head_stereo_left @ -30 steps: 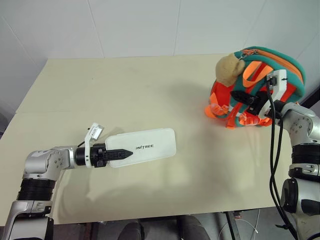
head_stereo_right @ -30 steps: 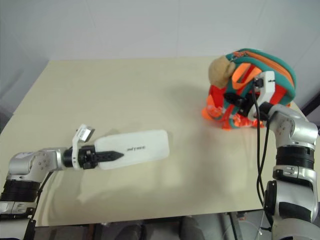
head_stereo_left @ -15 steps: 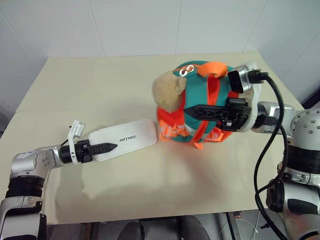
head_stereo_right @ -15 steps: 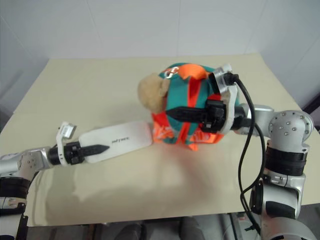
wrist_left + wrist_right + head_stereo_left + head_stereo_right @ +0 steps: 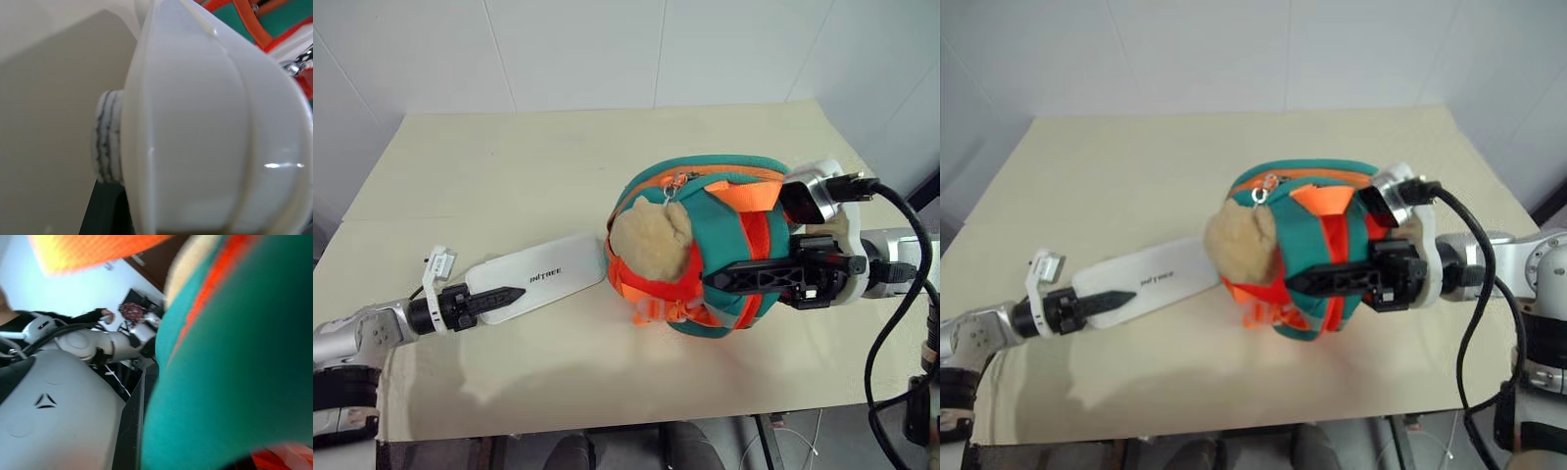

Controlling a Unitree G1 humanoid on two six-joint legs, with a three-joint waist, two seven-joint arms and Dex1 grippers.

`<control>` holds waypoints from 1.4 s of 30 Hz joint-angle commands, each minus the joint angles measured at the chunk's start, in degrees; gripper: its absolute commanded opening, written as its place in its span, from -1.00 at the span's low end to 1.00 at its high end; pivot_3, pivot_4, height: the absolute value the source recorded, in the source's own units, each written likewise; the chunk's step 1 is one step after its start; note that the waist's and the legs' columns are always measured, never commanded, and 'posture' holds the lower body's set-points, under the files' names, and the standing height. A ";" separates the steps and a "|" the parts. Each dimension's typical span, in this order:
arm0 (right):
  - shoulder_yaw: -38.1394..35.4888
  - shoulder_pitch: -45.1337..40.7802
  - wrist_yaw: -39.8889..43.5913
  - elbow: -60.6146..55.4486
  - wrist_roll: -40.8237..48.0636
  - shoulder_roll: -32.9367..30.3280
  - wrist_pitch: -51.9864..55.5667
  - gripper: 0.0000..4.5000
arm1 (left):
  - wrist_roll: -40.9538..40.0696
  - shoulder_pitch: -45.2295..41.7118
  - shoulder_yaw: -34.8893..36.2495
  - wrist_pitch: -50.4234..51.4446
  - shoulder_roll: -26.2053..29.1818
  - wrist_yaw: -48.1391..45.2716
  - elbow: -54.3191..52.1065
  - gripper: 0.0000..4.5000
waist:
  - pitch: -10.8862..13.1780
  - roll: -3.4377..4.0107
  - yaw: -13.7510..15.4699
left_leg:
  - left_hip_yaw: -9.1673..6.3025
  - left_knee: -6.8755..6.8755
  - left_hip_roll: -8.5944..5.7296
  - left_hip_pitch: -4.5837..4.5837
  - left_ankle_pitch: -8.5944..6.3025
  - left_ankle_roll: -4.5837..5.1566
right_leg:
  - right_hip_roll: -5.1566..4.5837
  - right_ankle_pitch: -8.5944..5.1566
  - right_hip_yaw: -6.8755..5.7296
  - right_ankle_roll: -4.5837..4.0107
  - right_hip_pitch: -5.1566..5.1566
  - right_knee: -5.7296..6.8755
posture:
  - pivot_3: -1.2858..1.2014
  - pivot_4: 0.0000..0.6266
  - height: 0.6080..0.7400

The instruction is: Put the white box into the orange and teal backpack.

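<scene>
A pale beige table (image 5: 509, 166) with a smooth, matte top carried the scene, set against a white wall. Toward its right side the orange and teal backpack (image 5: 724, 211) sat over the surface, its base near the tabletop, though contact could not be told. The rest of the top was bare beige but for a white case on the left.
</scene>
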 commanded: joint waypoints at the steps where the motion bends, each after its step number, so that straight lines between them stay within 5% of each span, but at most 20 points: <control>1: -0.08 0.53 3.13 -0.55 -0.60 -1.61 -1.06 -0.77 | -2.34 2.30 3.76 0.31 1.87 0.16 -5.89 -0.46 | 0.00 0.00 0.13 | 0.00 0.00 -0.01 0.00 0.00 0.00 | -0.03 0.00 0.00 0.00 0.00 -0.01 | 0.03 -0.52 1.00; 14: 4.33 3.78 16.75 0.10 -18.79 -2.35 -4.51 -0.77 | -15.42 1.39 14.60 4.88 2.62 3.74 -22.05 -0.46 | 0.00 -0.03 1.12 | 0.00 0.05 -0.04 -0.08 -0.04 0.04 | 0.01 0.00 -0.05 0.00 0.00 -0.11 | 0.03 -0.52 1.00; 24: 6.53 5.10 22.36 -1.24 -25.61 -1.14 -6.58 -0.77 | -19.91 -8.03 10.78 2.20 -1.25 6.15 -24.58 -0.46 | -0.01 -0.06 1.47 | 0.49 0.30 -0.05 -0.03 -0.04 0.04 | 0.09 0.01 -0.05 0.00 0.07 -0.09 | 0.03 -0.52 1.00; 42: 4.66 6.87 19.80 -3.16 -25.07 1.41 -6.95 -0.77 | 9.37 -20.40 -7.11 -38.82 0.27 -7.10 -4.32 -0.46 | -0.06 -0.13 1.54 | 0.54 0.45 -0.05 -0.01 -0.04 0.03 | 0.16 0.04 -0.01 -0.01 0.13 -0.04 | 0.03 -0.52 1.00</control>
